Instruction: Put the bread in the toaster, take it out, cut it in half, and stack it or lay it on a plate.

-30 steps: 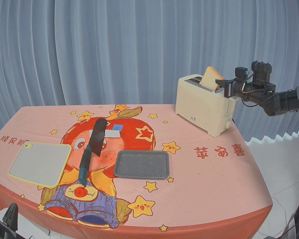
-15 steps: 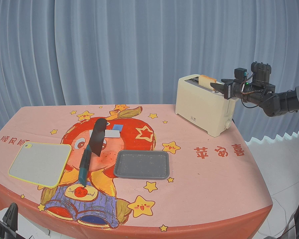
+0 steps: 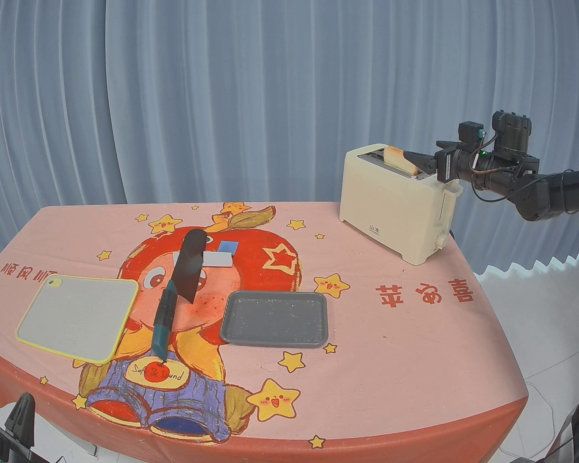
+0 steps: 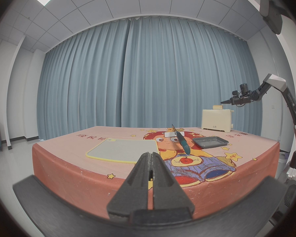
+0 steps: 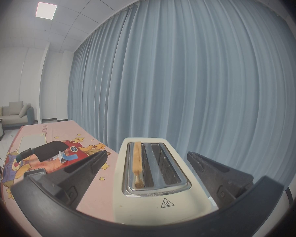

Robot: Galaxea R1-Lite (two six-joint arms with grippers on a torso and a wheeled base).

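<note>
Bread (image 3: 395, 157) sat low in the toaster (image 3: 392, 217) slot.
Your right gripper (image 3: 418, 159) hovered just beside it, jaws apart.

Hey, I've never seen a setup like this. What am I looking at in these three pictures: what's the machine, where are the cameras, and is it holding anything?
This is a two-armed robot working at a table. The wide picture comes from a camera on its head, looking forward and down. The other two come from cameras on its wrists, so each shows that arm's own jaws up close.

On the cloth lie a cutting board, a knife and an empty grey tray. A toaster stands at the far right corner. A slice of bread sits in one of its slots with the top poking out.

The right gripper hangs by the toaster's top, jaws open, holding nothing. The left gripper hangs off the table's edge, jaws shut and empty.
</note>
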